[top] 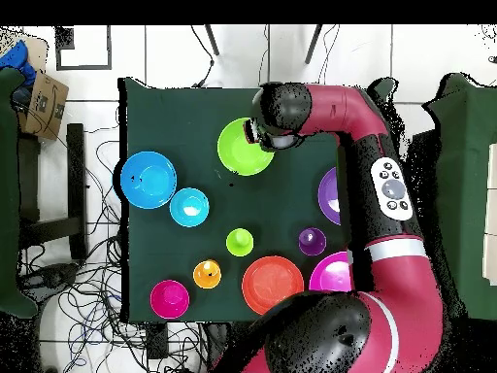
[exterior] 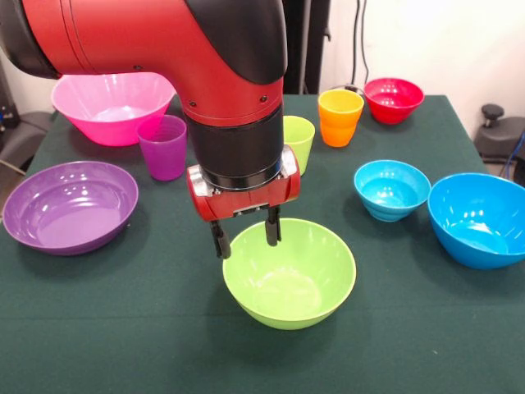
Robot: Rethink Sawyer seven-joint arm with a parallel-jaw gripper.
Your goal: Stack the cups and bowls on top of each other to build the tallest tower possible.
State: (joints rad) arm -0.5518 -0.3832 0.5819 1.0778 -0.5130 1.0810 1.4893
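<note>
the gripper sits at the lime green bowl in the lower middle of the front view, its 2 fingers apart and straddling the left rim, so i'd guess it's lining up a rim pinch to lift it. nothing is stacked yet: the other bowls and 3 cups are spread singly over the dark green table. overhead, there's white tiled floor and loose cables all around.

A lab: loose cables sprawl around the green-clothed table.
</note>
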